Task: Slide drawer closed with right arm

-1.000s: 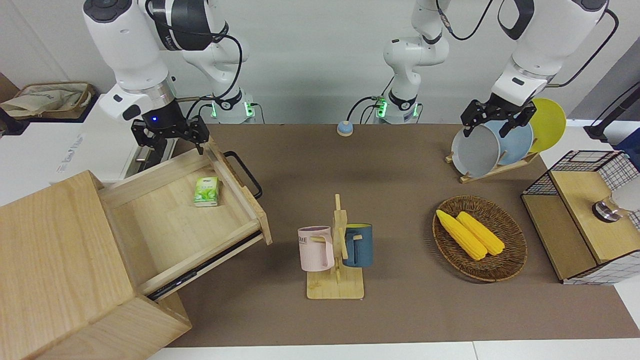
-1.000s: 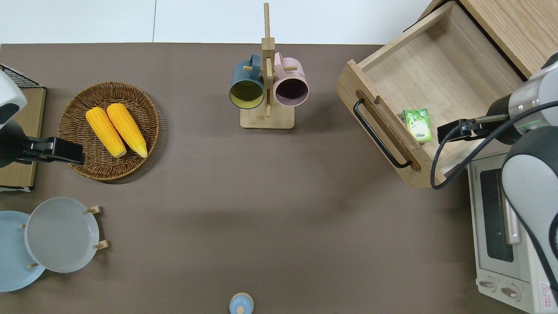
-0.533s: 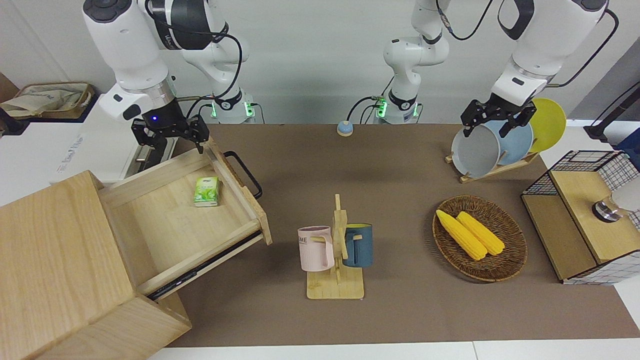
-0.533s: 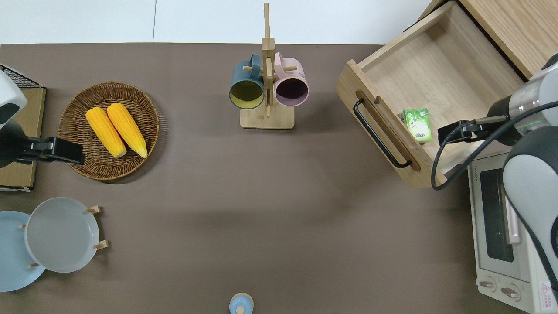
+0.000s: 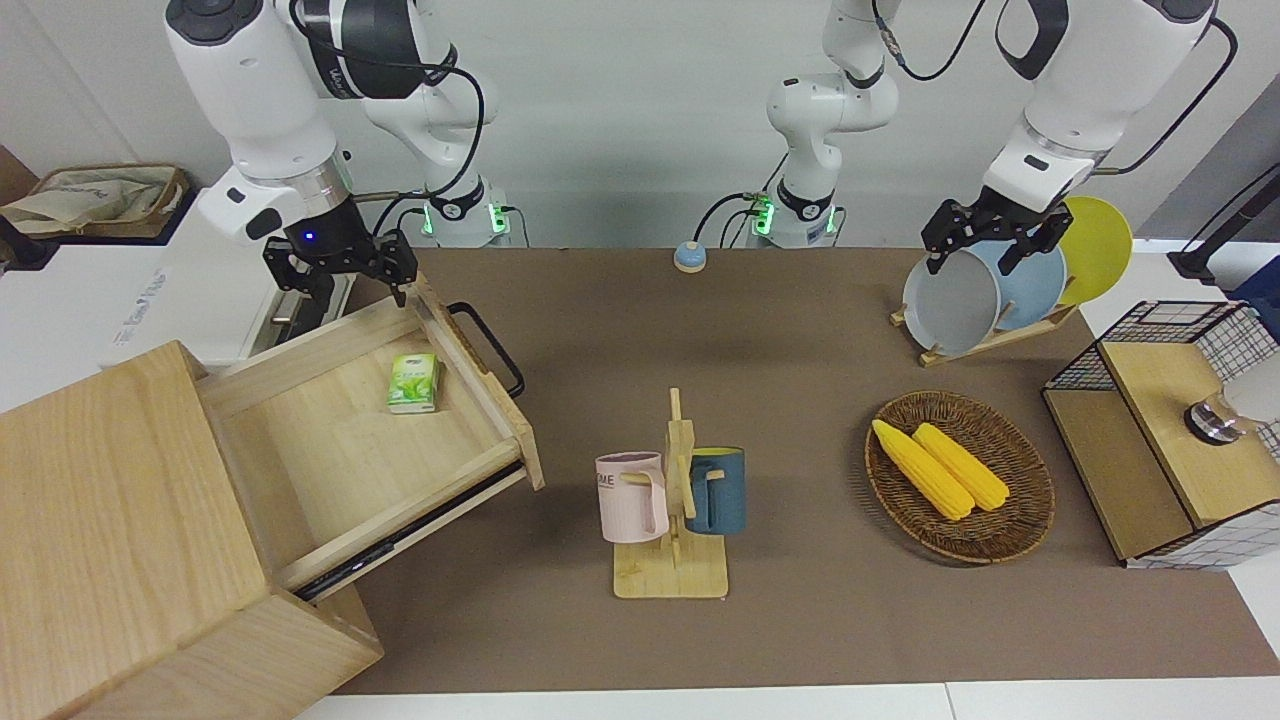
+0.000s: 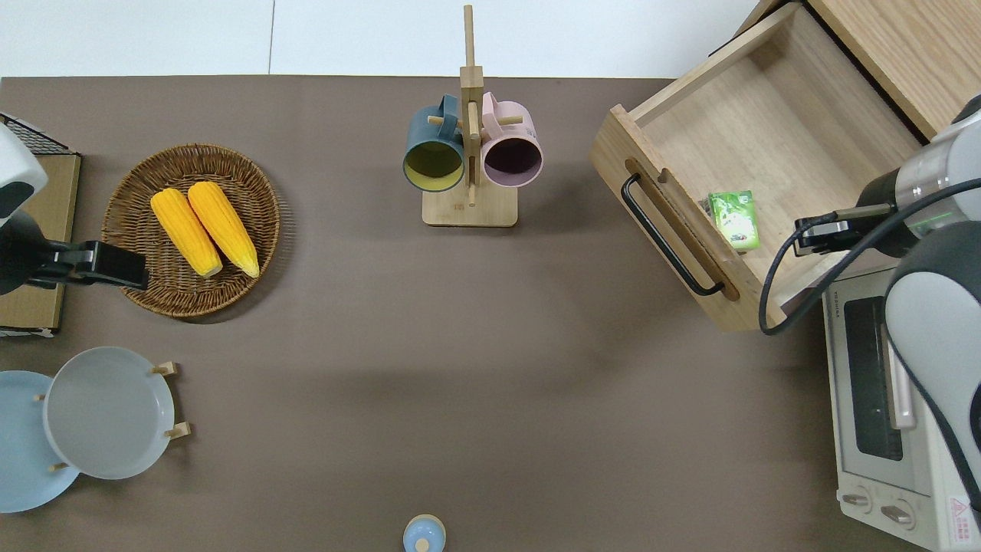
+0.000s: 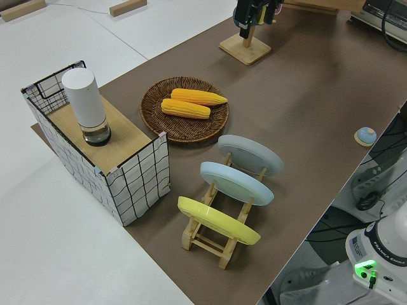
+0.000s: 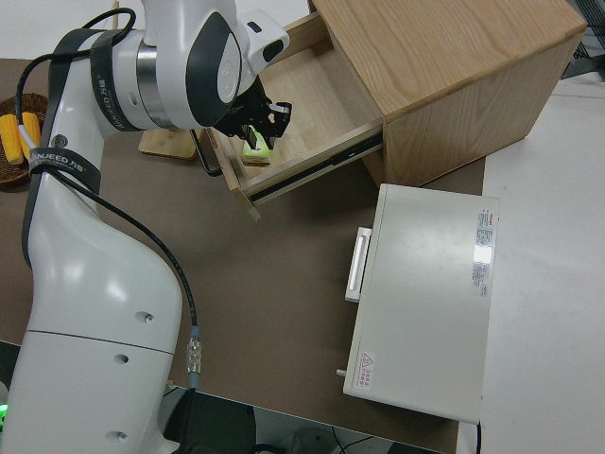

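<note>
The pale-wood drawer (image 5: 340, 450) stands pulled far out of the big wooden box (image 5: 110, 520), its black loop handle (image 5: 490, 350) facing the table's middle. A small green packet (image 5: 413, 383) lies inside near the front panel. My right gripper (image 5: 350, 290) hangs open and empty over the drawer's side wall nearest the robots, beside the white oven (image 6: 881, 399). In the overhead view the right gripper (image 6: 801, 238) sits just off the packet (image 6: 734, 219), apart from it. My left arm is parked, its gripper (image 5: 983, 255) open.
A mug rack (image 5: 672, 500) with a pink and a blue mug stands mid-table. Toward the left arm's end are a wicker basket (image 5: 960, 475) with two corn cobs, a plate rack (image 5: 990, 290) and a wire-mesh box (image 5: 1170, 440). A small blue button (image 5: 688, 258) sits near the robots.
The right gripper has drawn back a little from the green packet toward the oven. The drawer and the left arm have not moved.
</note>
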Robot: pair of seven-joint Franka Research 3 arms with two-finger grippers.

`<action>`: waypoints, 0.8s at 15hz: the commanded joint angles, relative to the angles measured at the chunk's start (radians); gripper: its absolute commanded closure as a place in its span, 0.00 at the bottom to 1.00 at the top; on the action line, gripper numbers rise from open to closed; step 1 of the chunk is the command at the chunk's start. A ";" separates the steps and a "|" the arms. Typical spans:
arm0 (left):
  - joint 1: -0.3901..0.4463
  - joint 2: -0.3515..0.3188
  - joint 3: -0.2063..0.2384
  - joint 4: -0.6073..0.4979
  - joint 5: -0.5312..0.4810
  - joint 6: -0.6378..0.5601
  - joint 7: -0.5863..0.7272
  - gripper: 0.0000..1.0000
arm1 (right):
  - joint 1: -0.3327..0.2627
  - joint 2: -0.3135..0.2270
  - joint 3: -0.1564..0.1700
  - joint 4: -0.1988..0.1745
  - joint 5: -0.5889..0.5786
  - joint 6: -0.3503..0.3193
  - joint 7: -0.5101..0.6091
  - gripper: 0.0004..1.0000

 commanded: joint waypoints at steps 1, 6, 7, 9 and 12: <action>-0.007 -0.003 0.000 0.009 0.018 -0.018 -0.010 0.01 | -0.002 0.013 0.002 0.023 0.003 -0.016 -0.018 1.00; -0.007 -0.004 0.000 0.010 0.018 -0.018 -0.010 0.01 | -0.003 0.008 0.002 0.027 0.008 -0.030 -0.020 1.00; -0.007 -0.004 0.000 0.010 0.018 -0.018 -0.010 0.01 | -0.005 0.008 0.000 0.032 0.008 -0.046 -0.018 1.00; -0.007 -0.004 0.000 0.010 0.018 -0.018 -0.010 0.01 | -0.009 0.007 -0.001 0.064 0.014 -0.072 -0.021 1.00; -0.007 -0.004 0.000 0.010 0.018 -0.018 -0.010 0.01 | -0.011 -0.011 -0.001 0.072 0.017 -0.111 -0.026 1.00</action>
